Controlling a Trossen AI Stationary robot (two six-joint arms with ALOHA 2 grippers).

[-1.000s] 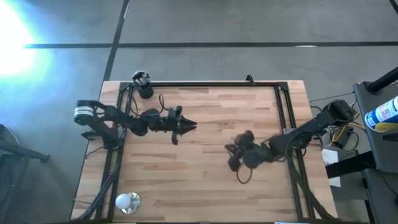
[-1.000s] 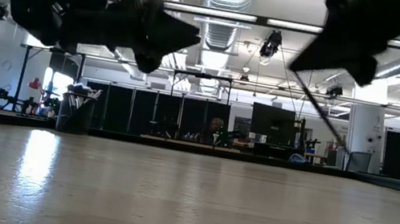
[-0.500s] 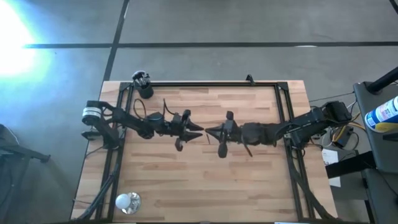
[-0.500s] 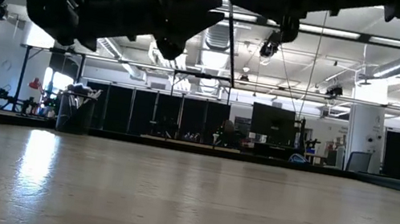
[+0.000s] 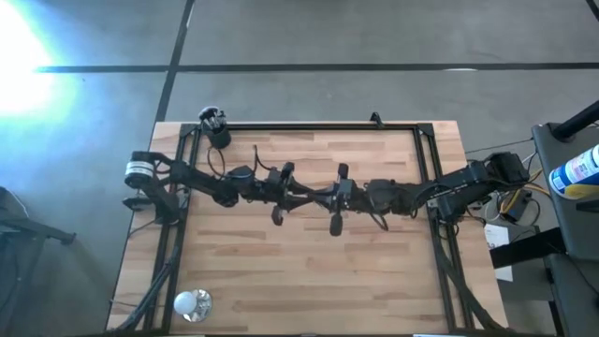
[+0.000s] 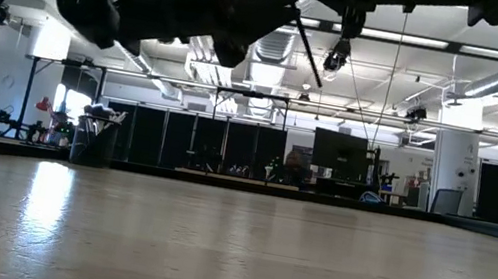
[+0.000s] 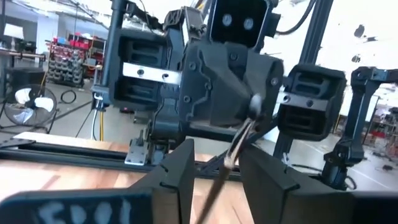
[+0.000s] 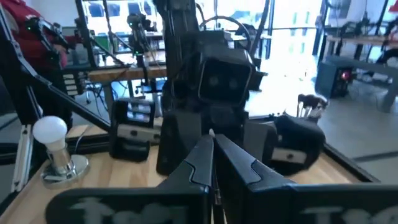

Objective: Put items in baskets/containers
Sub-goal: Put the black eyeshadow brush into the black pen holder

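Above the middle of the wooden table [image 5: 309, 271], both arms meet nose to nose. The right gripper [image 5: 320, 197] has its fingers pinched together on a thin makeup brush [image 7: 239, 138], and the brush's handle runs down into the gap of the left gripper [image 5: 301, 194], whose fingers [image 7: 177, 171] stand apart on either side of it (not touching it, as far as the left wrist view shows). From the right wrist view, the right fingers [image 8: 199, 160] are tight together, with the left arm's wrist block filling most of what's behind.

Off at the far left corner sits the small black cup [image 5: 218, 135] with brushes [image 6: 101, 114] already poking out of it, well apart from both grippers. A shiny whitish round thing [image 5: 193, 302] on a little base sits at the near left corner. Black frame rails [image 5: 318, 126] run around the table edge.
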